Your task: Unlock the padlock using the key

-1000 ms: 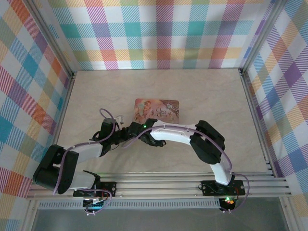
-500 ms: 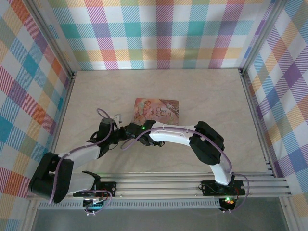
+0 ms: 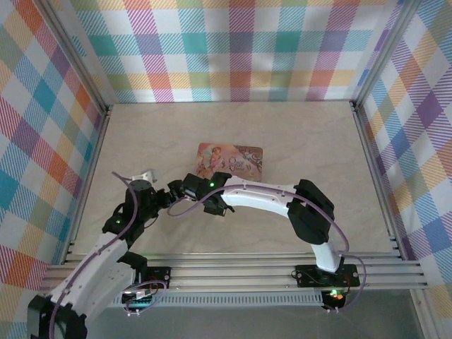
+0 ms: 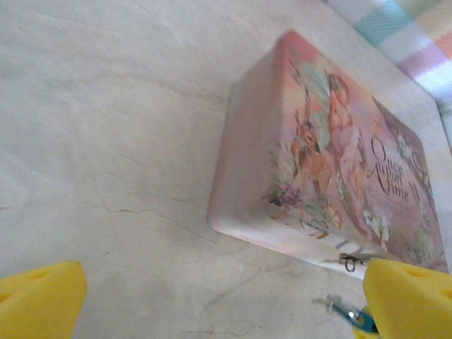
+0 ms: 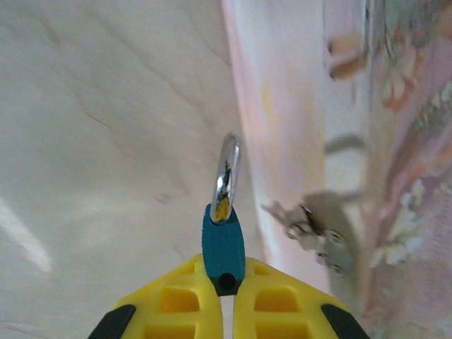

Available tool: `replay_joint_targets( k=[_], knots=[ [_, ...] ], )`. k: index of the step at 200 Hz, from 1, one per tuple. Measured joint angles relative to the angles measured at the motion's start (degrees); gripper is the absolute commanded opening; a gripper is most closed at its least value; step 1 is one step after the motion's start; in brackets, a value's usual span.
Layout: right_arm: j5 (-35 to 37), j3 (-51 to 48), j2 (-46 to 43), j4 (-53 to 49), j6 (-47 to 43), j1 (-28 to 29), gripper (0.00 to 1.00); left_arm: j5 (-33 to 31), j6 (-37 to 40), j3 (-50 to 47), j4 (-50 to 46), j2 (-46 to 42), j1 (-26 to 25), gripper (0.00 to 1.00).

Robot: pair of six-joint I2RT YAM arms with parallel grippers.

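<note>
Lower centre, right wrist view: we logged the right gripper [image 5: 224,286] clamped on the teal padlock [image 5: 223,244], shackle upward, just beside the hasp [image 5: 314,236] of the pink tin [image 5: 282,106]. Left gripper [image 4: 222,300] gaped wide, empty. Unlocking, we judged, was not yet done.

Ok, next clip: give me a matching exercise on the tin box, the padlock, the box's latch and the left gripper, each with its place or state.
Things
1. tin box
2. padlock
3. latch
4. left gripper

Places or states
A. open, fingers wide apart
B. pinched in the right gripper
C. lying flat on the table, picture side up
D. on the box's side wall

Pairs: 1-C, 2-B, 3-D, 4-A
</note>
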Motion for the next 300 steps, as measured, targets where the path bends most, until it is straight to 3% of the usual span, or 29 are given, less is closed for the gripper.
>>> replay_joint_targets(
  k=[42,77,127,174,193,239,300],
  knots=[
    [-13.86,0.22,-4.15,3.93,8.96,-1.29,0.00,-8.37,-2.25,2.75,-15.69,-11.23,0.00,1.00],
    [-26.36,1.60,-4.70,6.91,15.63,-3.91,0.00,-12.96,-4.37,6.40,-25.79,-14.78,0.00,1.00],
    [-38.18,18.23,9.20,9.94,24.79,-5.77,0.00,-19.08,-5.22,11.39,-35.50,-20.68,0.00,1.00],
    [-40.81,49.27,31.52,7.63,27.23,-5.77,0.00,-22.53,-6.29,11.52,-39.23,-24.92,0.00,1.00],
    [-40.35,56.81,36.94,6.75,27.23,-5.77,0.00,-23.26,-6.27,11.52,-39.85,-24.87,0.00,1.00],
    [-36.92,57.88,39.98,7.52,25.35,-5.77,0.09,-23.21,-5.95,11.23,-39.45,-23.23,0.00,1.00],
    [-34.53,57.90,41.38,8.87,22.93,-5.77,0.30,-23.04,-5.31,10.34,-38.12,-21.27,0.00,1.00]
  ],
)
